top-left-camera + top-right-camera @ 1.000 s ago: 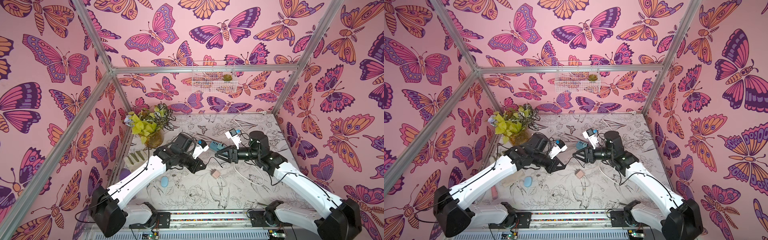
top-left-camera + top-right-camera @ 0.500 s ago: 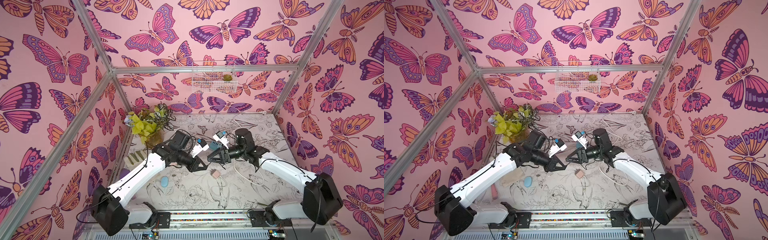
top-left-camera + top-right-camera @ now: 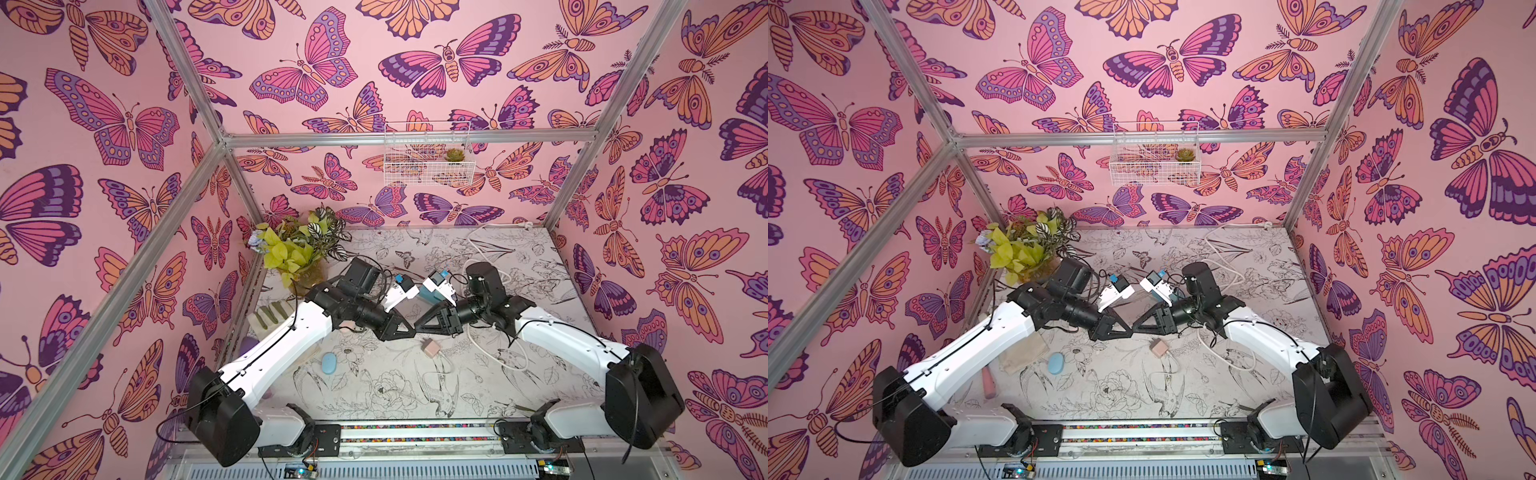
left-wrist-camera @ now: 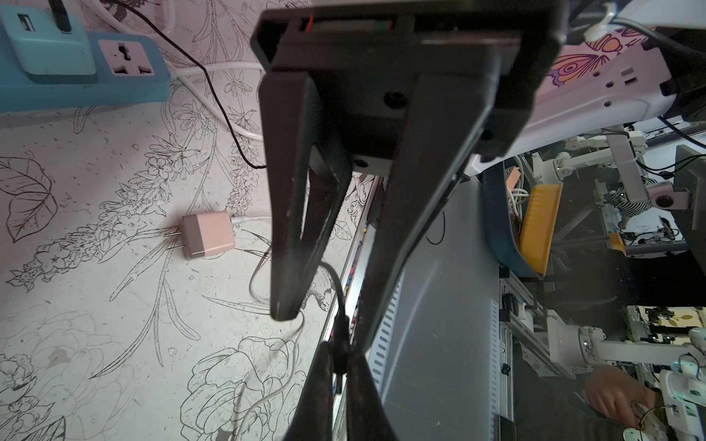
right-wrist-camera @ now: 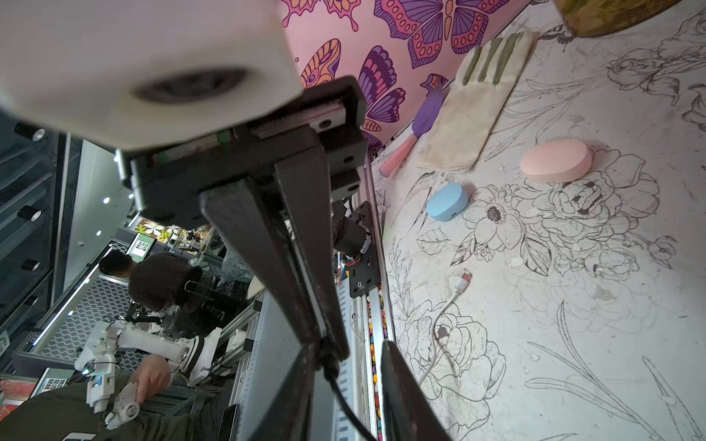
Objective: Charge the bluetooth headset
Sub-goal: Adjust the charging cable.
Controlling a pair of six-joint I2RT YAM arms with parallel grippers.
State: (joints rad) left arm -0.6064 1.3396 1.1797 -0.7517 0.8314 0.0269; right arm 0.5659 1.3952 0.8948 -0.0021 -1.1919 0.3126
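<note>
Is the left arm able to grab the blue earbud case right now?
Probably not yet: the left gripper seems clamped on the black cable. The blue earbud case lies uncovered close by.

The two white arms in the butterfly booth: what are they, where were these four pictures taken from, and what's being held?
They are robot arms. Two pictures look down from overhead, nearly alike; two come from cameras on the wrists. The pincers at their tips, left gripper and right gripper, meet tip to tip, the left closed on a thin black cable, the right still closing. On the table lie a blue power strip, pink charger, blue oval case and a glove.
</note>
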